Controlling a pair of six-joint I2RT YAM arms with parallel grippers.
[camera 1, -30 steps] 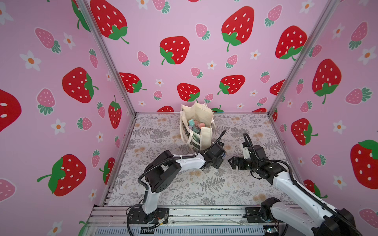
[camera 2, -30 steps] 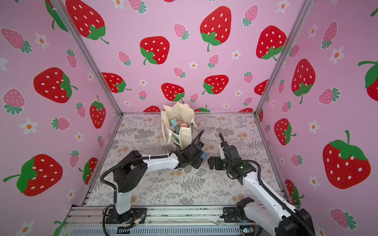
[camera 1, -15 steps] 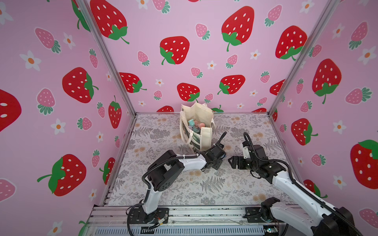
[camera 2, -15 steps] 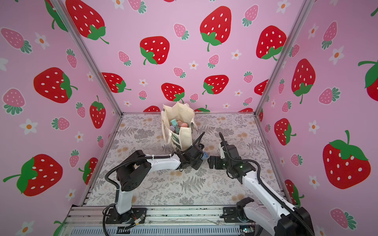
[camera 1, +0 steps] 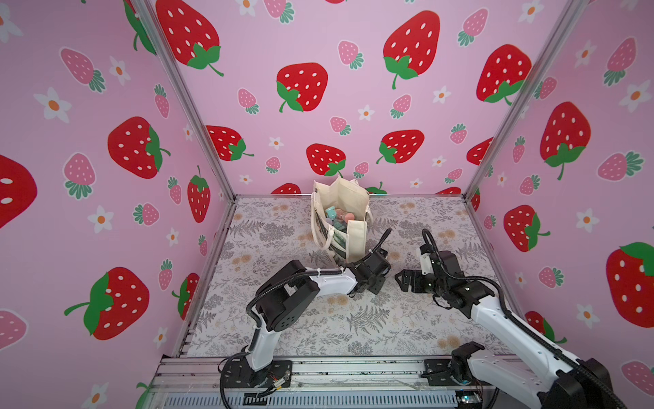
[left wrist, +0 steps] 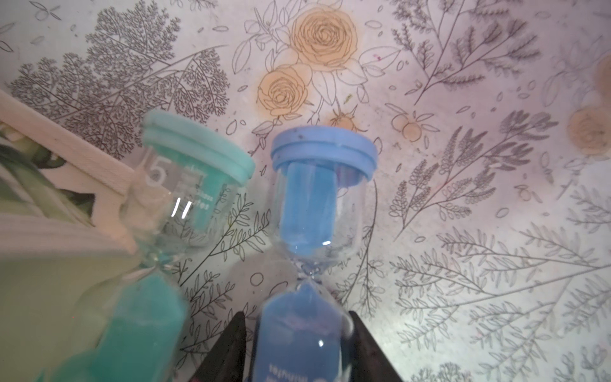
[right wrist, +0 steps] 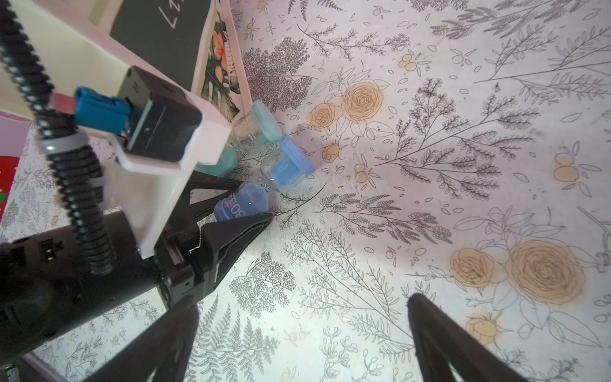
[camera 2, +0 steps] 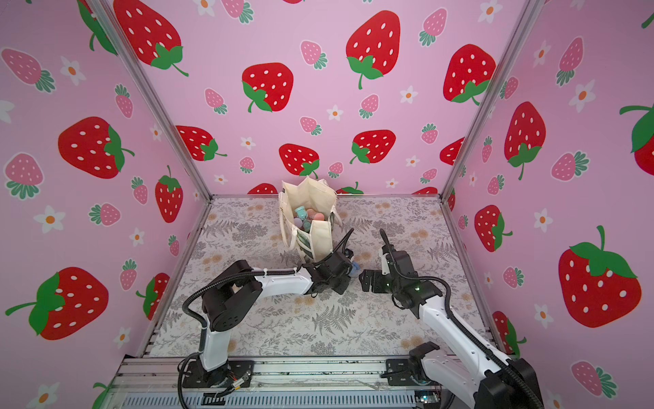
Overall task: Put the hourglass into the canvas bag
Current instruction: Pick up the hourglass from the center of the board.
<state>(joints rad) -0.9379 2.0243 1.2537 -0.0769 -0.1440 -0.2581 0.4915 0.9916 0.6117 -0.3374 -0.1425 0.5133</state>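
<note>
The blue hourglass (left wrist: 310,231) is lying on its side on the table, outside the canvas bag (camera 1: 355,240) and just off the bag's near corner, with blue sand sitting in both bulbs. The left gripper (left wrist: 296,317) is bracketing one bulb with its jaws about half closed. One finger is lying against the glass, but I cannot tell whether the pair is actually squeezing it. A teal hourglass (left wrist: 185,185) is lying alongside, resting against the foot of the bag. The right gripper (right wrist: 301,299) is hovering near, jaws spread wide and holding nothing.

Everything is sitting on a pale table cover (camera 1: 318,318) printed with grey ferns and tan roses. Pink walls (camera 1: 318,42) patterned with strawberries and white flowers are closing in three sides. Metal posts (camera 1: 187,106) are running up the corners, and a rail (camera 1: 354,370) is carrying both arm bases along the front.

In both top views the bag is standing upright with its mouth open, showing teal, pink and lilac items (camera 1: 336,216) inside. In a top view only a blue edge of the hourglass (camera 2: 355,270) is peeking out beside the left wrist. The left wrist view is showing a white "5" on the teal glass. The right wrist view is showing "30" on the blue bulb and the bag's dark lettered band (right wrist: 158,36).
</note>
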